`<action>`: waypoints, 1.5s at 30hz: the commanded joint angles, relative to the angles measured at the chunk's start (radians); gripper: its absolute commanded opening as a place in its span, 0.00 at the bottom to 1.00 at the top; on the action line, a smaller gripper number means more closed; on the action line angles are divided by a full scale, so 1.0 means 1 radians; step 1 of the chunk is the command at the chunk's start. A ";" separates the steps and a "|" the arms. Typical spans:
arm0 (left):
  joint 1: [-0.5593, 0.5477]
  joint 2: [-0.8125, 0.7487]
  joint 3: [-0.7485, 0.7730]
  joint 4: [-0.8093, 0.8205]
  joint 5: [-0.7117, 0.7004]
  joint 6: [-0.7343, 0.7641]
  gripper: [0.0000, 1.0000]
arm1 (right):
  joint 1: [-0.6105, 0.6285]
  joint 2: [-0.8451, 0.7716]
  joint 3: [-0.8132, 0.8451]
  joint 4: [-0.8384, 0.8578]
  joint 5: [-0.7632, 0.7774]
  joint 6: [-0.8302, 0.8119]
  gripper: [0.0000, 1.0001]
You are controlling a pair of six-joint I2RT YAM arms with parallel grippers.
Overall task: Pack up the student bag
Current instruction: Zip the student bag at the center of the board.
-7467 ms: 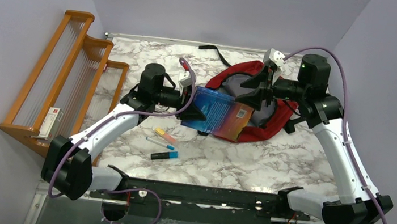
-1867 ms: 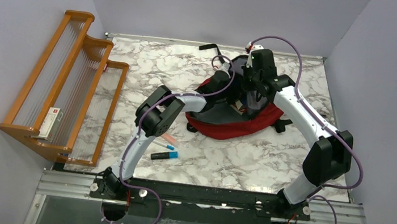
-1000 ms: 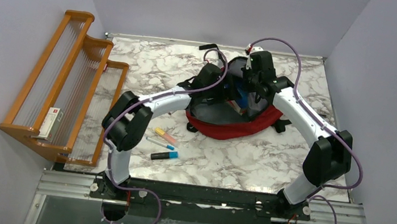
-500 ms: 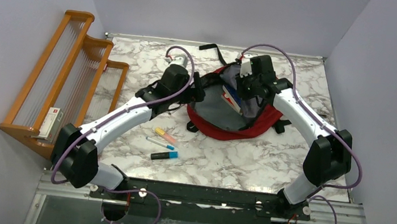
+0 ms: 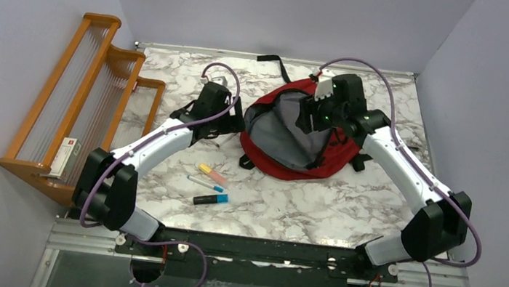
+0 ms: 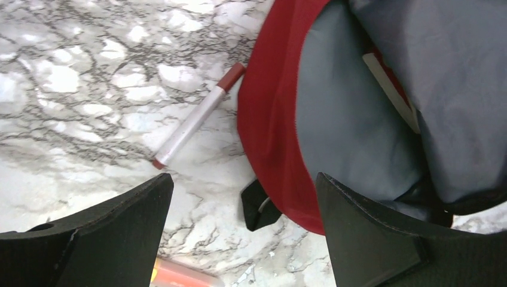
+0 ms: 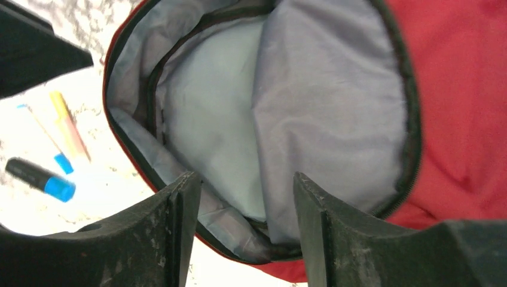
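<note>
Student bag [image 5: 279, 128]: lying unzipped on the worktop [image 5: 346, 206], between your arms. Left jaws and right jaws: standing open, gripping nothing. Risk: the grey lining is sagging over the mouth and could be blocking the highlighters [image 5: 212, 175] you are bringing next.

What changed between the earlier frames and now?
The blue book that the left arm held at the bag mouth is out of view, apparently inside the student bag. The left gripper has pulled back to the left, open and empty. The right gripper has opened and hangs empty over the bag's opening. Unchanged: the markers and the box on the rack.
</note>
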 commanded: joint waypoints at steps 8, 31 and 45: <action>0.000 0.112 0.045 0.065 0.097 0.013 0.87 | -0.028 0.007 0.027 0.030 0.372 0.127 0.80; 0.000 0.221 0.115 0.105 0.283 0.082 0.77 | -0.278 0.171 -0.028 0.101 -0.038 0.260 0.83; 0.001 0.235 0.106 0.096 0.281 0.091 0.71 | -0.283 0.146 -0.076 0.163 -0.516 0.181 0.61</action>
